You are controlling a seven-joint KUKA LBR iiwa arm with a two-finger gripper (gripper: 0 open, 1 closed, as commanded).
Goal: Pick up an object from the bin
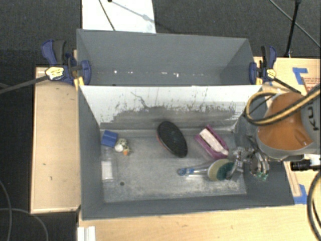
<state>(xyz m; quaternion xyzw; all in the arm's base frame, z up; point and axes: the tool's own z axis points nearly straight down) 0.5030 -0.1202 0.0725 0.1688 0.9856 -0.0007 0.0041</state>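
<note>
Nearest us, at the near right of the bin (150, 182), lies a round-headed brush (208, 171) with a clear blue handle. The gripper (238, 165) sits right at its head. We cannot tell whether it is apart or clamped. A pink box (212, 141) lies just beyond.

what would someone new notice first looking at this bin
The arm's orange cover bulges in at the right edge of the bin. Just left of it, by the near wall, lies a blue-handled brush with a round head. A black oval brush sits mid-bin, with a purple box to its right.
</note>
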